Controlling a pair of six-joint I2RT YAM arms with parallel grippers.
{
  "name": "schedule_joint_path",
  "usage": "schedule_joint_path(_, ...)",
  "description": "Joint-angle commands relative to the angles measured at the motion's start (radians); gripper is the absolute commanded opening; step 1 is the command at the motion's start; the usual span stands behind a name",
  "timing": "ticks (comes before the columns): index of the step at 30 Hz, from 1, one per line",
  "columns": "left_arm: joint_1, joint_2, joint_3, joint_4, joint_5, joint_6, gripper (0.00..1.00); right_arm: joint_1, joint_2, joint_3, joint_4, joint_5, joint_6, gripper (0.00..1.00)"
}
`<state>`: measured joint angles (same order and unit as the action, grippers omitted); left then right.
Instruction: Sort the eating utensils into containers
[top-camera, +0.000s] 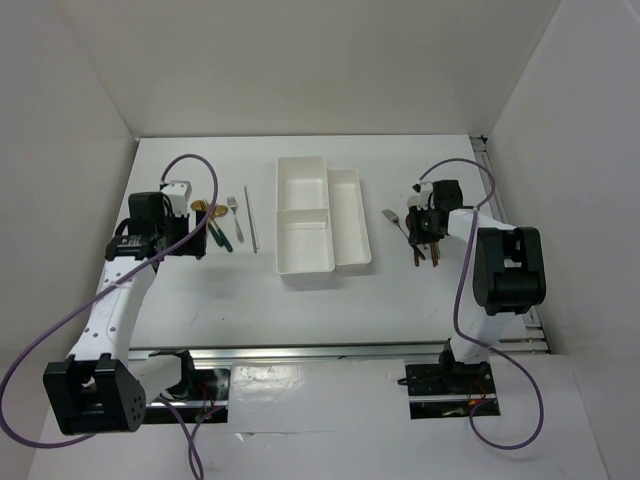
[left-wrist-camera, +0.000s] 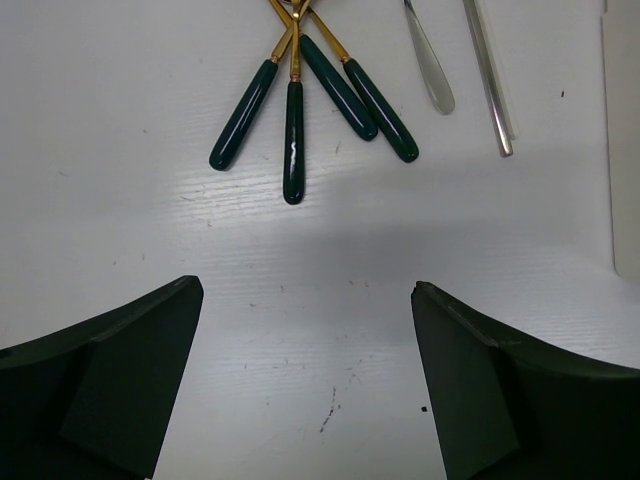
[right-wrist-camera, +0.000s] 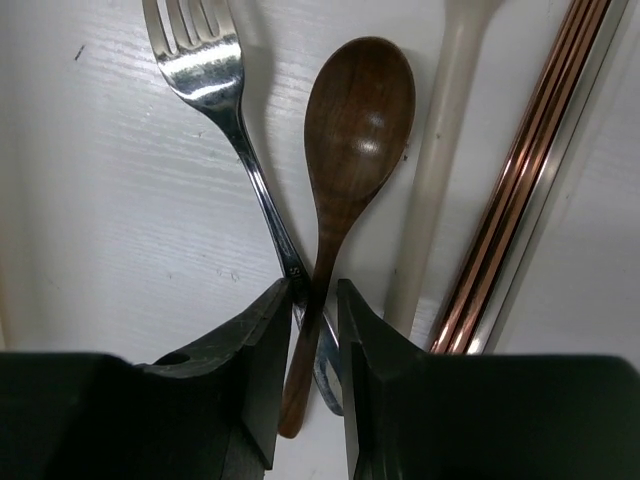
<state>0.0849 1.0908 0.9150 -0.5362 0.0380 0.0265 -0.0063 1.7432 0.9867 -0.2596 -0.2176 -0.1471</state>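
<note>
Right gripper (right-wrist-camera: 314, 340) closing around the wooden spoon (right-wrist-camera: 358, 120) handle, silver fork (right-wrist-camera: 215, 75) crossing beneath it, left gripper (left-wrist-camera: 305, 370) spread wide over the table (left-wrist-camera: 120, 240), near four green-handled utensils (left-wrist-camera: 292, 140).

Your top view is bright and evenly lit. The white tabletop (top-camera: 230, 300) and walls (top-camera: 300, 60) wash toward one tone, so the white trays (top-camera: 352, 215) stand out mainly by thin grey shadow lines at their rims. Shadows there are soft and faint.

In your left wrist view the green handles (left-wrist-camera: 292, 150) are in crisp focus, each with a small white glint. A broad soft shadow crosses the tabletop below them, and the left fingers (left-wrist-camera: 100, 390) are near-black and slightly soft.

In your right wrist view glare burns on the silver fork (right-wrist-camera: 205, 70) and a gentler sheen sits on the wooden spoon (right-wrist-camera: 358, 120). The right fingers (right-wrist-camera: 240, 390) show almost no detail.
</note>
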Motion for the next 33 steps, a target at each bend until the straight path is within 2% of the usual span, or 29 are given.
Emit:
schedule_joint_path(1, 0.007, 0.004, 0.041, 0.018, 0.000, 0.016, 1.00, 0.006, 0.038, 0.032, 0.046, 0.020, 0.021, 0.32)
schedule_joint_path(2, 0.007, 0.015, 0.041, 0.018, 0.000, 0.016, 1.00, 0.006, 0.038, 0.032, 0.046, 0.020, 0.021, 0.30)
schedule_joint_path(3, 0.007, 0.015, 0.050, 0.018, 0.000, 0.016, 1.00, 0.006, 0.048, 0.032, 0.046, 0.020, 0.021, 0.23)
schedule_joint_path(4, 0.007, 0.015, 0.050, 0.027, 0.000, 0.016, 1.00, 0.006, 0.049, 0.032, 0.046, 0.020, 0.021, 0.15)
schedule_joint_path(5, 0.007, 0.026, 0.050, 0.027, 0.000, 0.016, 1.00, 0.006, 0.058, 0.032, 0.046, 0.029, 0.021, 0.00)
schedule_joint_path(9, 0.007, 0.035, 0.050, 0.036, 0.000, 0.016, 1.00, 0.006, 0.030, 0.052, 0.036, 0.005, 0.021, 0.00)
schedule_joint_path(11, 0.007, 0.035, 0.050, 0.036, 0.010, 0.016, 1.00, 0.006, -0.033, 0.072, 0.002, -0.006, 0.021, 0.00)
schedule_joint_path(18, 0.007, 0.017, 0.021, 0.045, 0.010, 0.016, 1.00, 0.028, -0.198, 0.243, -0.121, -0.173, 0.030, 0.00)
schedule_joint_path(23, 0.007, 0.017, 0.021, 0.045, 0.010, -0.005, 1.00, 0.164, -0.200, 0.394, -0.130, -0.236, 0.138, 0.00)
schedule_joint_path(27, 0.007, 0.017, 0.021, 0.045, 0.010, -0.023, 1.00, 0.275, -0.130, 0.414, -0.058, -0.285, 0.262, 0.00)
schedule_joint_path(33, 0.007, -0.005, 0.021, 0.005, 0.008, -0.023, 1.00, 0.449, -0.010, 0.468, -0.005, -0.224, 0.316, 0.00)
